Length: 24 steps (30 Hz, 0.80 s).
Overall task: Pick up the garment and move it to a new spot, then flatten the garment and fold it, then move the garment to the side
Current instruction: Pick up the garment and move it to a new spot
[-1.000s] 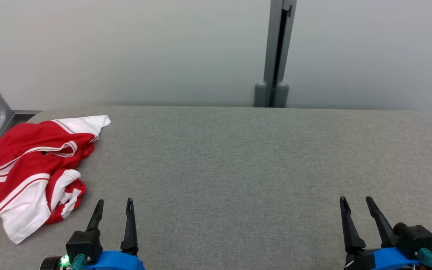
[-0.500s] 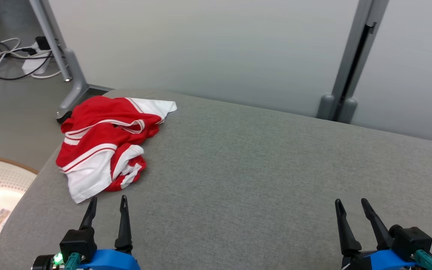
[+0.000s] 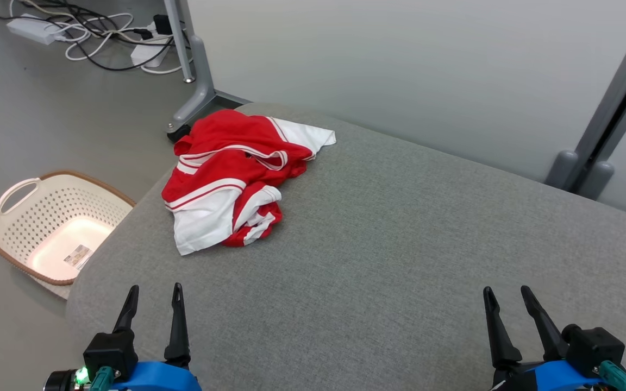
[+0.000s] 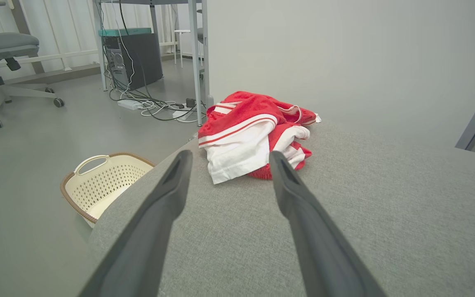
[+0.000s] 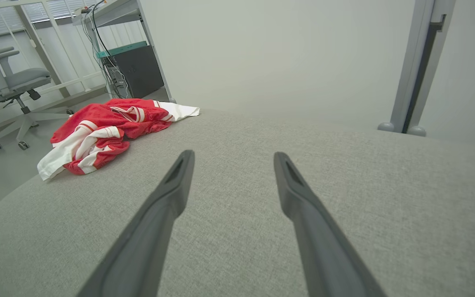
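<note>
Both arms sit low at the near edge of the table (image 3: pixel 400 244), fingers pointing forward, away from the robot, over the grey cloth top. Left pincer (image 3: pixel 155 287): fingers apart, nothing between them. Right pincer (image 3: pixel 506 289): same, apart and empty. Left one is by the table's rounded near-left corner, right one well off to the right. None of the fingers touch the cloth top.

Garment (image 3: pixel 226 179): red with white bands, a crumpled heap on the table close to its left edge, ahead of the left pincer and clear of it. Its long axis runs near-to-far, leaning right in the head view: broad white end nearest the robot, white pointed corner at the far-right end. In the left wrist view it shows between the two fingers. Perforated basket (image 3: pixel 30 217) is on the floor, left of the table.
</note>
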Available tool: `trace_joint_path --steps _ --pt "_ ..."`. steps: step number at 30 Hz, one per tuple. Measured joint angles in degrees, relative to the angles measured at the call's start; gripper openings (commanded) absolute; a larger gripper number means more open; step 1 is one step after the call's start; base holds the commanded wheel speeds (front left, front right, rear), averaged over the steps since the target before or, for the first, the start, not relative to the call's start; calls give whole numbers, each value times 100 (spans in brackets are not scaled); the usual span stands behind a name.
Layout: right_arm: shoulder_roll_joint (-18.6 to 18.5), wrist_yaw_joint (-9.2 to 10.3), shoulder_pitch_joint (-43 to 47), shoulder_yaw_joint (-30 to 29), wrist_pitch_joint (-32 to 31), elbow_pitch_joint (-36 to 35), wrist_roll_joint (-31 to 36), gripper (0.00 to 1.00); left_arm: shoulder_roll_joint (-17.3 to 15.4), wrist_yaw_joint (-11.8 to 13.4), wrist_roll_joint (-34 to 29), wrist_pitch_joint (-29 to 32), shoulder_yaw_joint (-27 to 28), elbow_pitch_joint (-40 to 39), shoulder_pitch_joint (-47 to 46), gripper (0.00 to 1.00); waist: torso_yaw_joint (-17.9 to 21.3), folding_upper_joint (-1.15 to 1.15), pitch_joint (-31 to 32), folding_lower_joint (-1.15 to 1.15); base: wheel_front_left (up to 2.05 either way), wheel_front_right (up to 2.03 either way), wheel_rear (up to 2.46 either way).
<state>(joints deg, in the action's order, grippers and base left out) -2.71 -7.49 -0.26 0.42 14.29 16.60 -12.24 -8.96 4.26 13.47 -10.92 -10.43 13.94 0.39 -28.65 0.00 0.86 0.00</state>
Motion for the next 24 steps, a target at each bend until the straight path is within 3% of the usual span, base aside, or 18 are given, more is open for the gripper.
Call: trace_joint_path --steps 6,18,24 --pt "-1 1 -75 41 11 47 -1 100 1 49 25 -3 3 -20 0 100 -139 0 -90 0 0 0 0" --pt "1 0 -110 38 22 108 -10 100 -23 93 123 25 9 -105 -32 100 -64 0 -131 0 0 0 0" --pt "-1 1 -137 -32 10 32 67 100 -157 76 323 527 143 -512 -439 100 66 0 -300 0 0 0 0"
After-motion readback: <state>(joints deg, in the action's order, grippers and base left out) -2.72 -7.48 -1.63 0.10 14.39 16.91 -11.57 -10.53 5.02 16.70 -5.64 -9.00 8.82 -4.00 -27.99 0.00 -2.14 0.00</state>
